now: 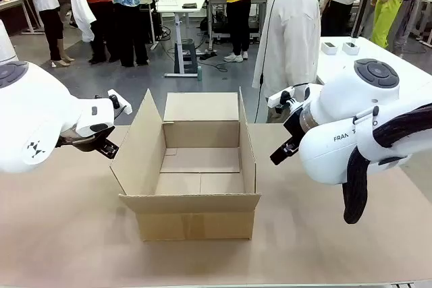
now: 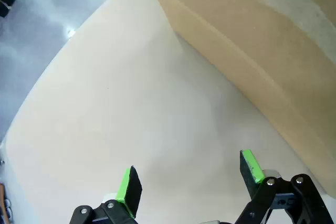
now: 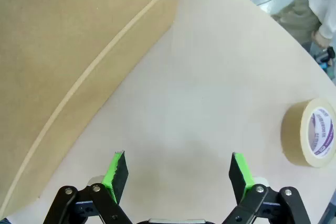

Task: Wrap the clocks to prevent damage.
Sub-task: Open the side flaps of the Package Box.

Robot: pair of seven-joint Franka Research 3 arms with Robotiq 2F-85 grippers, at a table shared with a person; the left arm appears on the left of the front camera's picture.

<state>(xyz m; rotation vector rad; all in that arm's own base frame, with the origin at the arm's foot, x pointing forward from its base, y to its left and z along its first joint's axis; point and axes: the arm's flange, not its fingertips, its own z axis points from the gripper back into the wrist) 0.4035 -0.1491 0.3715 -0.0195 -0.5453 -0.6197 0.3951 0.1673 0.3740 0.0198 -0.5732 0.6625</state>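
Busy workshop behind, several people standing at other benches. The brown-covered desk (image 1: 67, 234) in front of me carries an open cardboard box (image 1: 196, 217) in the middle, all four flaps raised, its bottom bare cardboard. A person (image 1: 290, 38) in a white coat stands at the far edge, just right of the box.

Left tool (image 2: 190, 179): jaws wide apart, nothing between the green pads (image 2: 128, 190), hovering over bare desk just beside the box's left wall. Right tool (image 3: 177, 174): likewise spread and unloaded, over bare desk on the box's right side. A roll of tape (image 3: 310, 132) sits on the desk near it, towards the person. It lies flat.

Clocks: I cannot tell where they are from these angles, and the same goes for any wrapping material. Judgement: the task has not begun.

Risks as I see them:
- The box looks light and is unweighted. Either arm swinging inward could catch a raised side flap (image 1: 138, 143) and push or tip the whole box.
- The black cable loop (image 1: 356, 187) hanging under the right arm could snag the right flap if that arm crosses over the box.
- The tape roll is close to the right tool, so a careless sweep could knock it towards the desk edge.
- The person stands within reach of the right arm, so a handover there needs slow motion.
- Clocks are fragile. A hard pinch on a glass face, or a drop into the unpadded box, would cause the very damage the wrapping is meant to prevent.
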